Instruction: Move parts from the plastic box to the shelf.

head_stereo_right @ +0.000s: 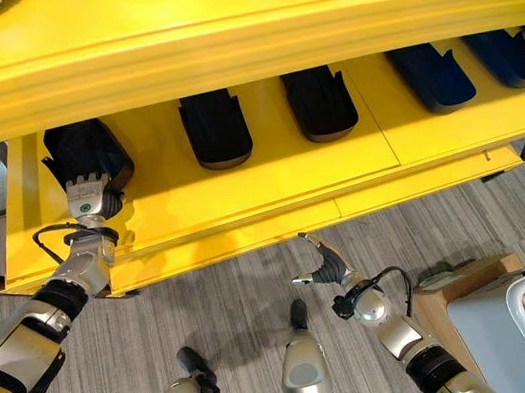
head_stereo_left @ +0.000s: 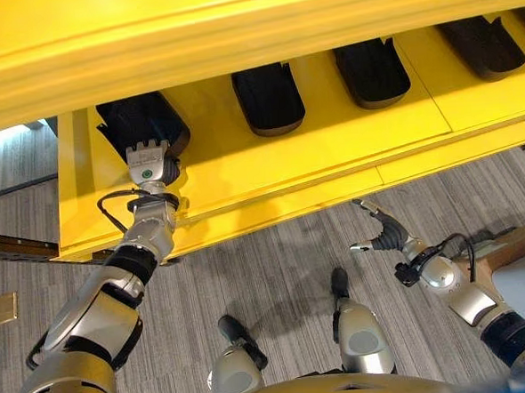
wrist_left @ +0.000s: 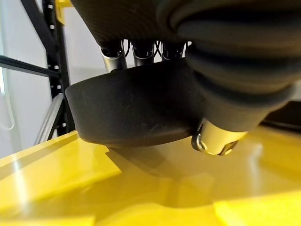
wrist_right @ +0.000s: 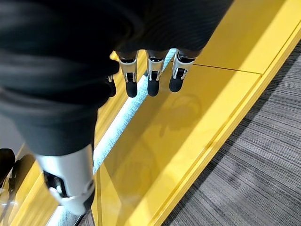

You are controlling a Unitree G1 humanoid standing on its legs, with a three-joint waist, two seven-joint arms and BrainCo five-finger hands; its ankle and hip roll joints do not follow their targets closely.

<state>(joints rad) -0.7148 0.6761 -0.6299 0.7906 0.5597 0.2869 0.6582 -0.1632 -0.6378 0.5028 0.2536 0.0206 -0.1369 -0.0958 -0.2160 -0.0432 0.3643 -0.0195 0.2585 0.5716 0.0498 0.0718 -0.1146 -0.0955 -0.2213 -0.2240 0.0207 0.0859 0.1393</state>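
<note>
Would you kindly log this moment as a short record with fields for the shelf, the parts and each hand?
Shelf: yellow shelf, standing on grey floor
Parts on shelf: black parts in a row; four visible in the left eye view
Left hand: at the leftmost part, fingers over it, grip unclear
Right hand: open, empty, in front of the shelf edge

A yellow shelf (head_stereo_left: 349, 147) carries black parts (head_stereo_left: 268, 99) in a row.

L hand (head_stereo_left: 151, 160) reaching fwd, fingers hidden (state unclear); R hand (head_stereo_left: 385, 232) low, fingers relaxed.
</note>
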